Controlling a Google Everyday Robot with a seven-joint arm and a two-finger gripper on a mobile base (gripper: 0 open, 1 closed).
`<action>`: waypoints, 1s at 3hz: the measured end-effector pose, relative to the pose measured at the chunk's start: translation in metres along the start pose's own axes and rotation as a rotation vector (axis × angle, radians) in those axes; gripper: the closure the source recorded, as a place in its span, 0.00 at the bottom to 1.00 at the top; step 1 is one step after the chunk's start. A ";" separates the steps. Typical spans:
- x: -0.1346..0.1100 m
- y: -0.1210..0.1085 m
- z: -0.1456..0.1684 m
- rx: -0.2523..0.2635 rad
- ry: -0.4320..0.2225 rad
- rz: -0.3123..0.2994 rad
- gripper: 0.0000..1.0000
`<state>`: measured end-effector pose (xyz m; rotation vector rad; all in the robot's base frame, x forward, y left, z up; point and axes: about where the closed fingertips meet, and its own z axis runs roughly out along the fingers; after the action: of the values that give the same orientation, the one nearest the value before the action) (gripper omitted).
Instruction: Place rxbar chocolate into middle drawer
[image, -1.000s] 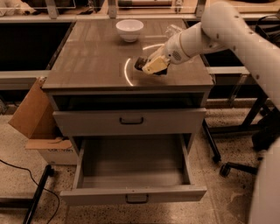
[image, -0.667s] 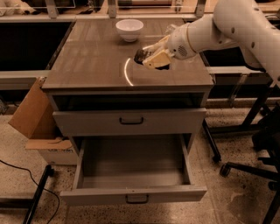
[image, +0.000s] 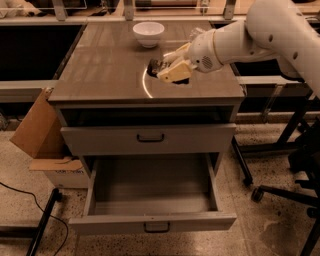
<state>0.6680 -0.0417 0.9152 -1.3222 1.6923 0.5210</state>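
My gripper (image: 164, 65) hangs just above the right middle of the cabinet top (image: 110, 65), at the end of the white arm that comes in from the upper right. Its pale fingers (image: 172, 74) are shut on the rxbar chocolate (image: 153, 64), a small dark bar that sticks out to the left of them. The middle drawer (image: 152, 192) is pulled wide open below, at the front of the cabinet. Its shallow box holds nothing, and its low front panel carries a small dark handle (image: 156, 227).
A white bowl (image: 148, 33) stands at the back of the cabinet top. A taller closed drawer front (image: 148, 138) sits above the open drawer. A cardboard box (image: 37, 135) leans at the cabinet's left. Dark chair legs and a caster (image: 260, 192) stand on the floor at the right.
The gripper with the dark bar has risen a little off the cabinet top and shifted slightly left. The arm has swung higher. The drawer has not moved.
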 end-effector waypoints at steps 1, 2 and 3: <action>0.012 0.025 0.007 -0.028 -0.018 0.069 1.00; 0.018 0.037 0.007 -0.033 -0.016 0.098 1.00; 0.030 0.050 0.010 -0.050 -0.003 0.140 1.00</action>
<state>0.6247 -0.0329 0.8751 -1.2427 1.7883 0.6494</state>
